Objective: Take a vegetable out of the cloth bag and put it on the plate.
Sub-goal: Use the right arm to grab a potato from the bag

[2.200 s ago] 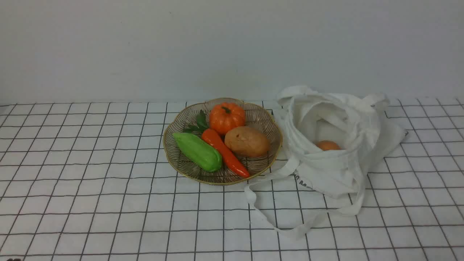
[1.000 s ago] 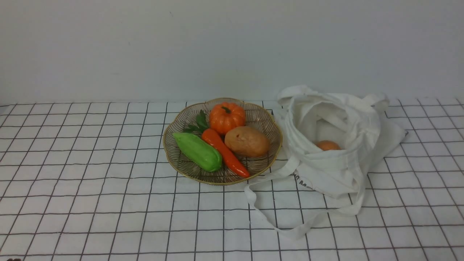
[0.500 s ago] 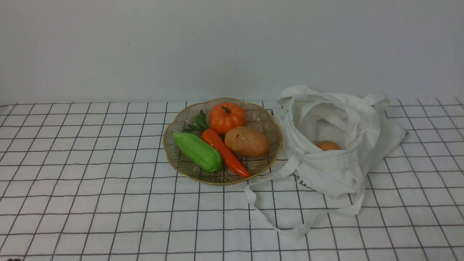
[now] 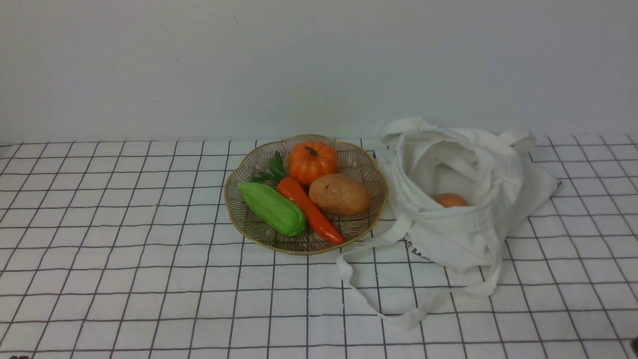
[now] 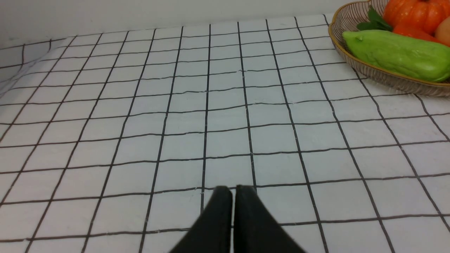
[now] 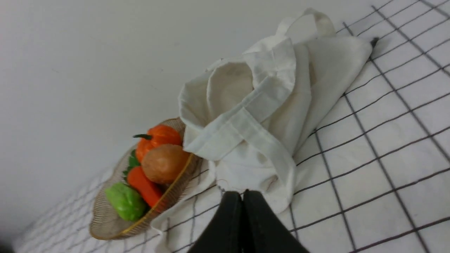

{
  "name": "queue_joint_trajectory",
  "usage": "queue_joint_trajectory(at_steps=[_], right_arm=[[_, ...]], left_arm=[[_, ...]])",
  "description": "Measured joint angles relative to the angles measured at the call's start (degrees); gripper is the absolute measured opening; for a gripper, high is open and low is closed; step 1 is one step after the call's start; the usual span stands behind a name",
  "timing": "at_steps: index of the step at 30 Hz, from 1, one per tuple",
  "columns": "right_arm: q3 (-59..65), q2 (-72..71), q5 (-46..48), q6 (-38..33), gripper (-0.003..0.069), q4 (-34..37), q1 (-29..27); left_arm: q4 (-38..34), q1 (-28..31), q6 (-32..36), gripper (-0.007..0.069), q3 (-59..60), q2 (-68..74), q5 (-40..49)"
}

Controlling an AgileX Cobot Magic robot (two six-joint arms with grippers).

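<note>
The white cloth bag [image 4: 463, 234] slumps open on the table's right side, and a smooth brownish-orange vegetable [image 4: 450, 200] peeks from its mouth. The wire plate [image 4: 309, 252] with a gold rim sits just left of the bag. Neither gripper shows in the front view. My left gripper [image 5: 233, 188] is shut and empty, low over bare cloth well left of the plate [image 5: 397, 80]. My right gripper [image 6: 242, 191] is shut and empty, near the bag's [image 6: 253, 105] front side. The vegetable in the bag is hidden in the right wrist view.
The plate holds an orange pumpkin [image 4: 312, 160], a red-orange carrot [image 4: 309, 209], a green vegetable [image 4: 271, 208] and a brown potato [image 4: 340, 194]. A long strap loop [image 4: 379, 304] trails forward from the bag. A white wall stands behind the checked tablecloth.
A small dark sliver has appeared at the front view's bottom right corner. The bag, plate and vegetables have not moved.
</note>
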Motion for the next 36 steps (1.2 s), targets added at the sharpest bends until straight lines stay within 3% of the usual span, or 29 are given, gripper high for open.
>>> queue_joint_trajectory(at_steps=[5,9,15,19,26,29,33,36], right_arm=[[0.1,0.0,-3.7,-0.7,-0.0015,7.5,0.0],[-5.2,0.8,-2.0,-5.4,-0.0015,8.5,0.0],[-22.2,17.6,6.3,-9.4,-0.0012,-1.4,0.0],[-39.2,42.9,22.4,-10.2,-0.0012,-11.9,0.0],[-62.5,71.6,34.6,-14.5,-0.0011,-16.0,4.1],[-72.4,82.5,38.0,-11.1,-0.0011,-21.4,8.6],[-83.7,93.7,40.2,-2.0,-0.0011,-34.5,15.5],[-87.9,98.8,41.5,3.7,-0.0010,-38.2,17.4]], left_arm=[[0.0,0.0,0.0,-0.0008,0.0,0.0,0.0],[0.0,0.0,0.0,-0.0008,0.0,0.0,0.0],[0.0,0.0,0.0,-0.0008,0.0,0.0,0.0],[0.0,0.0,0.0,-0.0008,0.0,0.0,0.0],[0.0,0.0,0.0,-0.0008,0.0,0.0,0.0],[0.0,0.0,0.0,-0.0008,0.0,0.0,0.0],[0.0,0.0,0.0,-0.0008,0.0,0.0,0.0],[0.0,0.0,0.0,-0.0008,0.0,0.0,0.0]])
